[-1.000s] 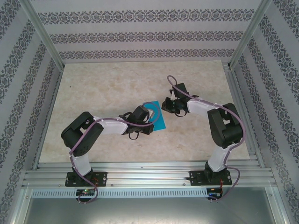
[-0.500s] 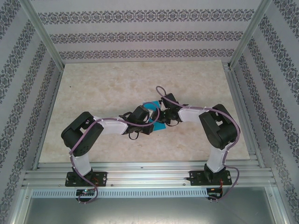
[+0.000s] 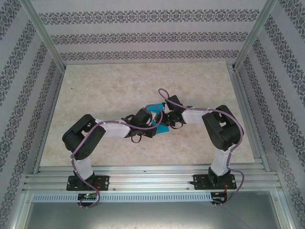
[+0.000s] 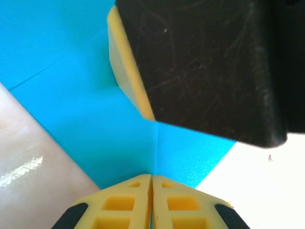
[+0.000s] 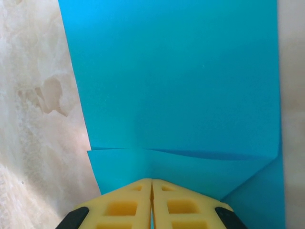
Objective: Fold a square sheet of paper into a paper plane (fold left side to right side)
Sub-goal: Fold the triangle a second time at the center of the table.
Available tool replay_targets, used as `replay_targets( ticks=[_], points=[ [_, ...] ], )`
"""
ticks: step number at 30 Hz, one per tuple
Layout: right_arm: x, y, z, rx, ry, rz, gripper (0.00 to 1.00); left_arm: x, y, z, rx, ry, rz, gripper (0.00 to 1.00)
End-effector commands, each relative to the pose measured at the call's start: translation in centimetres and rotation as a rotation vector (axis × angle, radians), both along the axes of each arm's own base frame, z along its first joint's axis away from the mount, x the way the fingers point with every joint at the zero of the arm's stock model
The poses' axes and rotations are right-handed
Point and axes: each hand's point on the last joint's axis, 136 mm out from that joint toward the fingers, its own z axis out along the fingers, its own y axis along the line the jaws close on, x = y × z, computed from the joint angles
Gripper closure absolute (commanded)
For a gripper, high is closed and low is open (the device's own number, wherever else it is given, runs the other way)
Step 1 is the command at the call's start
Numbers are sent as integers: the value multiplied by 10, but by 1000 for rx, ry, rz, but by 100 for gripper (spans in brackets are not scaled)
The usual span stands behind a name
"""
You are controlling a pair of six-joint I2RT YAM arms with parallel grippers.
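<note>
Nearest, the left gripper (image 4: 151, 177) and right gripper (image 5: 151, 181) each have 2 fingers pressed together, tips down on the square sheet of paper (image 5: 171, 86). Just ahead of the right tips lies 1 folded flap (image 5: 157, 164), and beyond it the paper is flat. No dart shape yet, so most folds probably remain.

I count one creased cyan-blue paper sheet (image 5: 167, 86), one pale marble-patterned counter (image 3: 95, 95), and two yellow-fingered grippers: left gripper (image 4: 151, 177), right gripper (image 5: 151, 181).
</note>
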Motion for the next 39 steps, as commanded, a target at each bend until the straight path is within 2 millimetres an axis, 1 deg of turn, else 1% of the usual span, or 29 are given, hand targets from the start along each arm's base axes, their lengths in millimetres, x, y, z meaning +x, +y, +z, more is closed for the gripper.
replay_targets(
  ticks=[1, 7, 14, 21, 24, 27, 30, 32, 37, 39],
  points=[
    [23, -38, -20, -122, -46, -72, 91, -69, 53, -68, 250, 250, -47, 88],
    [37, -49, -21, -137, -59, -91, 91, -69, 54, -68, 252, 253, -47, 88],
    [50, -66, -22, -166, -71, -124, 91, -70, 55, -68, 252, 254, -47, 88],
    [63, -79, -19, -209, -82, -132, 91, -69, 54, -67, 250, 251, -46, 89],
    [67, -83, -11, -210, -92, -138, 91, -70, 54, -67, 247, 252, -46, 88],
    [69, -83, 6, -198, -123, -144, 91, -69, 52, -66, 242, 247, -47, 88],
    [64, -75, 22, -149, -135, -135, 91, -67, 51, -64, 239, 243, -47, 88],
    [55, -64, 31, -106, -135, -124, 90, -66, 50, -64, 236, 240, -46, 88],
    [25, -35, 31, -21, -100, -86, 90, -64, 48, -62, 232, 234, -46, 88],
    [18, -21, 30, 14, -91, -70, 90, -63, 48, -61, 233, 231, -46, 88]
  ],
)
